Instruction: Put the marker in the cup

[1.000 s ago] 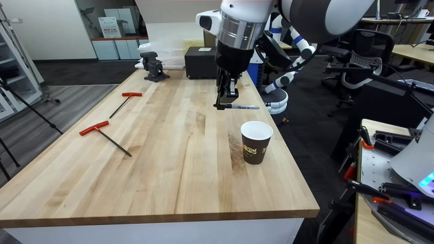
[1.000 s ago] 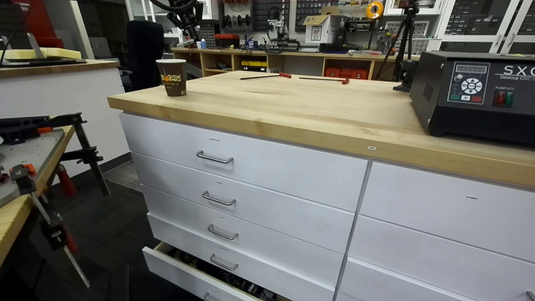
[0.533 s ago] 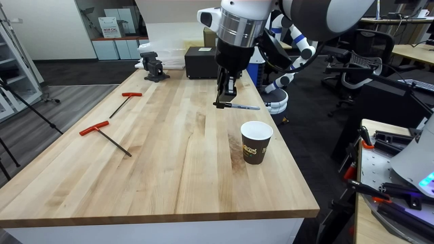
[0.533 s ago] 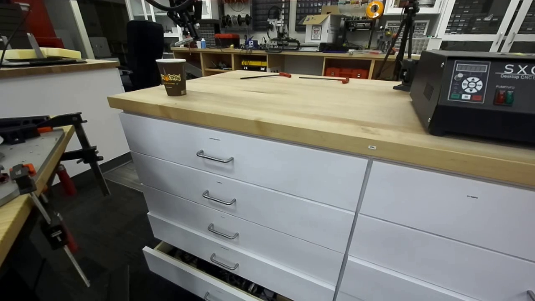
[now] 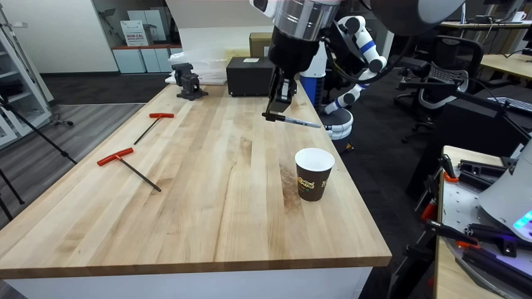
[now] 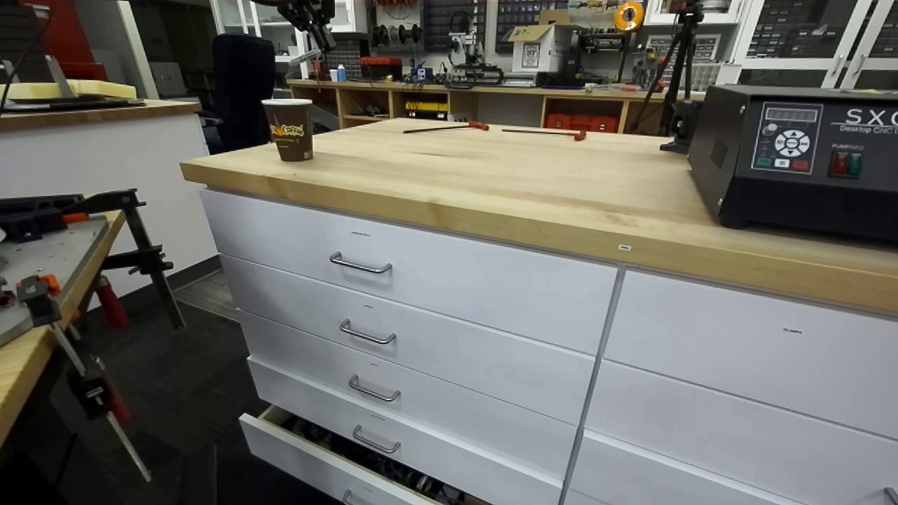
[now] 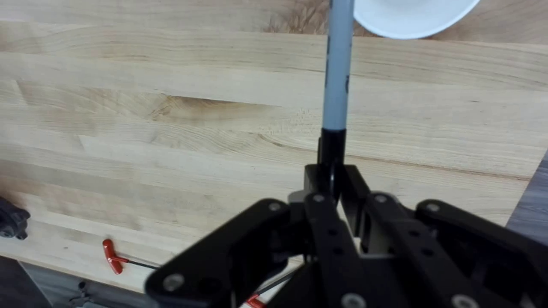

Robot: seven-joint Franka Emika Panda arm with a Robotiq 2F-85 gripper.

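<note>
The marker [image 5: 301, 122] has a grey barrel and a black cap. My gripper [image 5: 272, 117] is shut on the cap end and holds it above the table, with the free end pointing sideways and slightly down. In the wrist view, the grey barrel [image 7: 337, 77] extends forward from the fingers [image 7: 332, 179]. The brown paper cup [image 5: 314, 174] with a white rim stands upright on the table, below and nearer the camera than the marker. The cup also shows in an exterior view [image 6: 289, 131], and its white opening [image 7: 413, 17] is partly cut off in the wrist view.
Two red-handled hex tools [image 5: 139, 170] [image 5: 153, 126] lie on the wooden table [image 5: 199, 224]. A black vise [image 5: 190, 83] and a black control box [image 5: 248, 77] stand at the table's far end. The cup is close to the table's long edge.
My gripper has risen and tilted with the marker held in it. The marker was about level and now slopes down towards its free end. The cup has not moved.
</note>
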